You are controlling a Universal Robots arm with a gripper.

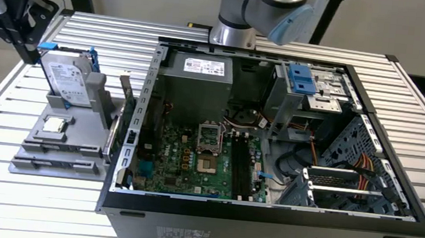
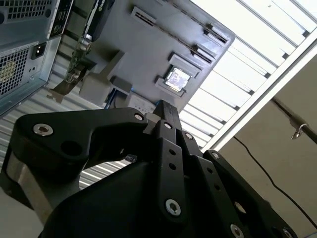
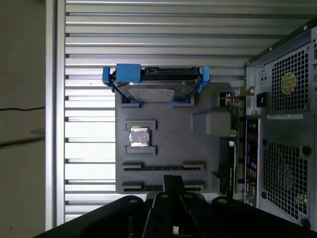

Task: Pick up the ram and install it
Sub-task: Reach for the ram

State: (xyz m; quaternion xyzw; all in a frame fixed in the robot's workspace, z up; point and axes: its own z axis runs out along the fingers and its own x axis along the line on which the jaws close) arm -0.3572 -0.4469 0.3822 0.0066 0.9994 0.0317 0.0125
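The arm (image 1: 266,7) rises from the counter's (image 1: 32,207) far edge, behind the open case (image 1: 264,229). Its grey and blue joint is cut off by the exterior view's top. The gripper (image 3: 173,182) points down at the grey holder (image 3: 168,144), which lies beside the case, toward the counter's edge on the exterior view's left. In the first wrist view the camera looks straight down on the holder; in the second wrist view the gripper's black links slant toward it.

The jaws look shut. Their tips meet as one dark block over the holder's end with the long grooves (image 3: 143,166), and nothing can be seen between them.

The ram is in the holder. Thin dark sticks stand in the holder's long grooves. Whether a stick sits in the motherboard's (image 1: 185,157) black slots (image 1: 241,162) cannot be made out. The gripper's links hide the holder's edge nearest them.

A drive (image 1: 66,78) in a blue bracket stands upright at the holder's far end, with a chip (image 1: 54,125) lying flat in front of it. A dark card (image 3: 233,163) stands on edge between holder and case.

White labels sit on the drive, on the power supply (image 1: 196,85) and on the case's outer wall.
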